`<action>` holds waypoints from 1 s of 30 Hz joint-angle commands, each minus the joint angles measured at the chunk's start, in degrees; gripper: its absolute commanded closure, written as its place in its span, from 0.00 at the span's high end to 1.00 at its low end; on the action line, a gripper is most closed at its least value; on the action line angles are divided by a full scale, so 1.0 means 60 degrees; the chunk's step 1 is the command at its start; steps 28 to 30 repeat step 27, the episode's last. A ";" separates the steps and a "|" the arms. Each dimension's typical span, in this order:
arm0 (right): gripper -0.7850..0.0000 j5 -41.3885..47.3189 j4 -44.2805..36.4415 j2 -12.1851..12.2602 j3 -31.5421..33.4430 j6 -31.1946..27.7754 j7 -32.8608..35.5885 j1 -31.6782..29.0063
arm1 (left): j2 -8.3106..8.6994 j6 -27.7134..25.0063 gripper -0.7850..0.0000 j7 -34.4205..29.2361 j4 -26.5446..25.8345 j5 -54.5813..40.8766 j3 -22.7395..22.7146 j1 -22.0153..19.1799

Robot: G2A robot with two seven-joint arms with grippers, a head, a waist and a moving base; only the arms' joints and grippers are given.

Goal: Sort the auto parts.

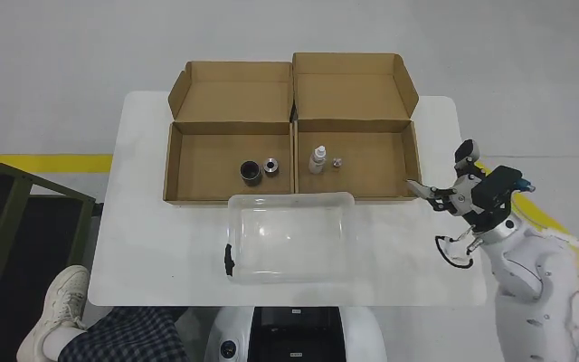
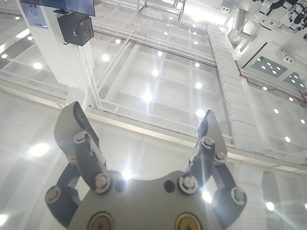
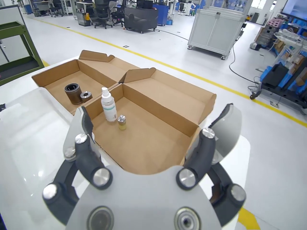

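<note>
From above we see the dark bushing [image 1: 251, 171] and metal ring [image 1: 271, 166] in the left cardboard box [image 1: 204, 167], and the spray bottle [image 1: 317, 159] and small fitting [image 1: 336, 163] in the right cardboard box [image 1: 380, 163]. Our left gripper [image 2: 142, 108] is spread wide and empty, facing the ceiling. Our right gripper [image 3: 155, 110], also wide and empty, faces the right cardboard box. We think it should enter from above, clear of the wall.

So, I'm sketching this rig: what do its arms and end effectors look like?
Both the right end effector and left end effector have curved silver fingers with black ribbed pads, black links, round metal pivot caps. The right arm is white, with a black cable loop.
</note>
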 commanded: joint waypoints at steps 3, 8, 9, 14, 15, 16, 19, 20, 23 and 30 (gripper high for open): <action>1.00 0.0284 -0.0040 0.0030 0.0272 0.0340 0.0105 -0.0237 | 0.0000 0.0000 1.00 0.0000 0.0000 0.0000 0.0000 0.0000; 1.00 0.0521 -0.0010 0.0072 0.0457 0.0543 0.0274 -0.0257 | 0.0000 0.0000 1.00 0.0000 0.0000 0.0000 0.0000 0.0000; 1.00 0.0517 -0.0009 0.0070 0.0450 0.0539 0.0273 -0.0257 | 0.0000 0.0000 1.00 0.0000 0.0000 0.0000 0.0000 0.0000; 1.00 0.0523 -0.0010 0.0072 0.0457 0.0544 0.0274 -0.0257 | 0.0000 0.0000 1.00 0.0000 0.0000 0.0000 0.0000 0.0000; 1.00 0.0522 -0.0010 0.0072 0.0457 0.0543 0.0274 -0.0257 | 0.0000 0.0000 1.00 0.0000 0.0000 0.0000 0.0000 0.0000; 1.00 0.0522 -0.0010 0.0072 0.0457 0.0543 0.0273 -0.0257 | 0.0000 0.0000 1.00 0.0000 0.0000 0.0000 0.0000 0.0000; 1.00 0.0521 -0.0010 0.0072 0.0457 0.0543 0.0273 -0.0257 | 0.0000 0.0000 1.00 0.0000 0.0000 0.0000 0.0000 0.0000; 1.00 0.0521 -0.0010 0.0072 0.0457 0.0543 0.0273 -0.0257 | 0.0000 0.0000 1.00 0.0000 0.0000 0.0000 0.0000 0.0000; 1.00 0.0521 -0.0010 0.0071 0.0457 0.0543 0.0273 -0.0257 | 0.0000 0.0000 1.00 0.0000 0.0000 0.0000 0.0000 0.0000; 1.00 0.0521 -0.0010 0.0071 0.0457 0.0543 0.0273 -0.0257 | 0.0000 0.0000 1.00 0.0000 0.0000 0.0000 0.0000 0.0000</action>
